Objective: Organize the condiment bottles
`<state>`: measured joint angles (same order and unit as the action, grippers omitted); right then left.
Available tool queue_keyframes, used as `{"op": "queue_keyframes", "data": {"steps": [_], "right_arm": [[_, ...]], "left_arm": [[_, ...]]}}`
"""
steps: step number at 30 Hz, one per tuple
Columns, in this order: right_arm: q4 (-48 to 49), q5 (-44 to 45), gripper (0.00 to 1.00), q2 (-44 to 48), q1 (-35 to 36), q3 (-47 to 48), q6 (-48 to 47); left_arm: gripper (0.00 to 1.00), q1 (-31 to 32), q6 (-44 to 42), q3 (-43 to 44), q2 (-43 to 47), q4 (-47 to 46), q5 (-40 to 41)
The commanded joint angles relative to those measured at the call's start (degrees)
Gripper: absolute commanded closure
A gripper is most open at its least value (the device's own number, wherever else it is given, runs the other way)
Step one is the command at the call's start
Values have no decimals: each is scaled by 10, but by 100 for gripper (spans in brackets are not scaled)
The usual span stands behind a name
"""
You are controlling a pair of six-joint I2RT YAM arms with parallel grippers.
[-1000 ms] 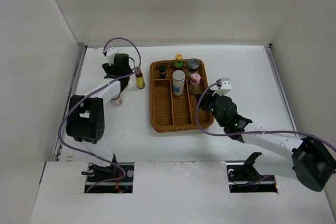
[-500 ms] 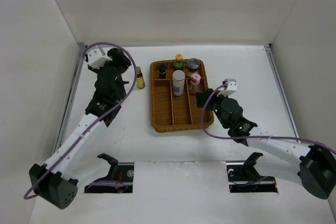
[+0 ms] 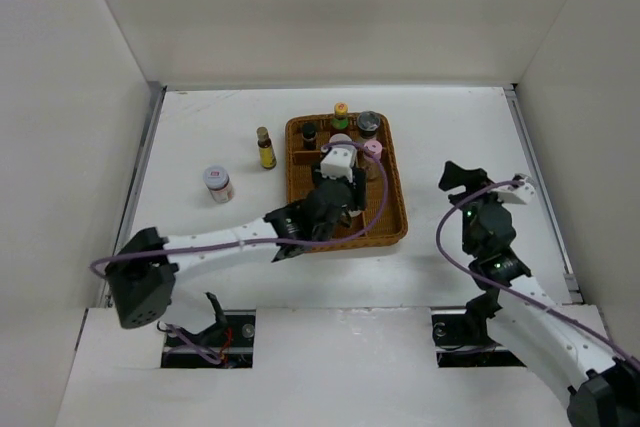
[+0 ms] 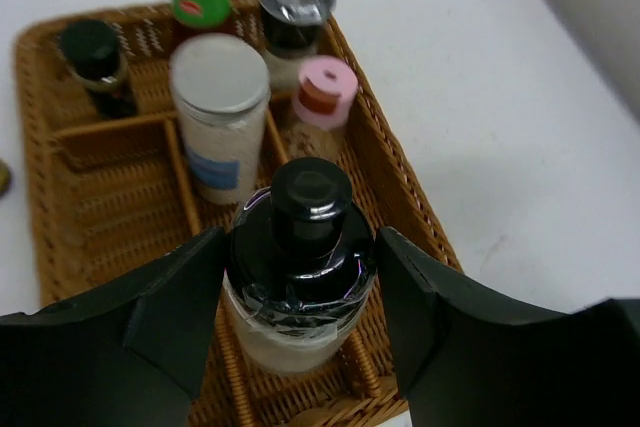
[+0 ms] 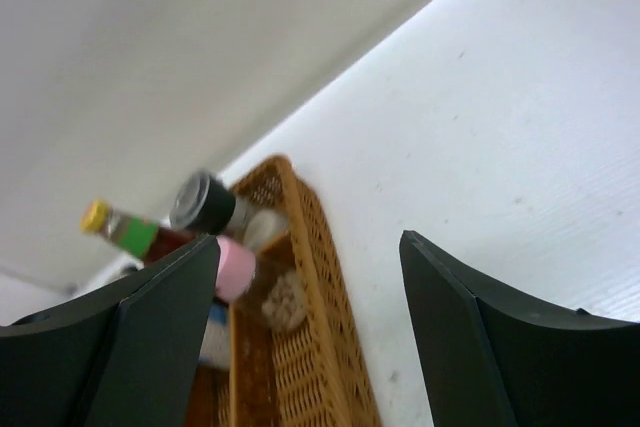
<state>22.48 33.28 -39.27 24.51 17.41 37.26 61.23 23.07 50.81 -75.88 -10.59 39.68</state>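
Left jaws clamp a black-capped bottle [image 4: 300, 247] above the wicker tray [image 3: 395, 232], frame centre. Five more bottles [image 4: 220, 107] stand at the tray's upper end. An amber bottle [image 3: 265, 150] and a small jar [image 3: 218, 184] stand on the bench [image 3: 450, 117], left of the tray. Right jaws are wide and hold nothing.

Both arms are built of slim white links joined by chunky black joint housings, the left arm [image 3: 215, 239] and the right arm [image 3: 545, 322] alike. A thin purple cable [image 3: 377, 187] runs loosely along each. A small white camera block [image 3: 338, 160] sits at each wrist. The left tool [image 4: 300, 239] and right tool [image 5: 308, 239] have broad, matte black, wedge-shaped fingers [image 4: 170, 317] with flat inner faces.
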Motion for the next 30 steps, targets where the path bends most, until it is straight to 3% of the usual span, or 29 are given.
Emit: {"op": "queue_keyframes", "data": {"steps": [1,7,22,30], "right_arm": [[-19,9,21,40,-34,-10,43],[-27,-1,20,59,-54,-19,57],[-26,-3,19,80,-71,-31,65],[-27,-9,18,84,-75,-33,70]], "left_arm": [[69,-1,-6,66,-44,-129,-49],[69,-9,-1,116,-145,-153,-85],[69,16,12,112,-212,-169,-93],[59,29,37,83,-250,-184,-85]]}}
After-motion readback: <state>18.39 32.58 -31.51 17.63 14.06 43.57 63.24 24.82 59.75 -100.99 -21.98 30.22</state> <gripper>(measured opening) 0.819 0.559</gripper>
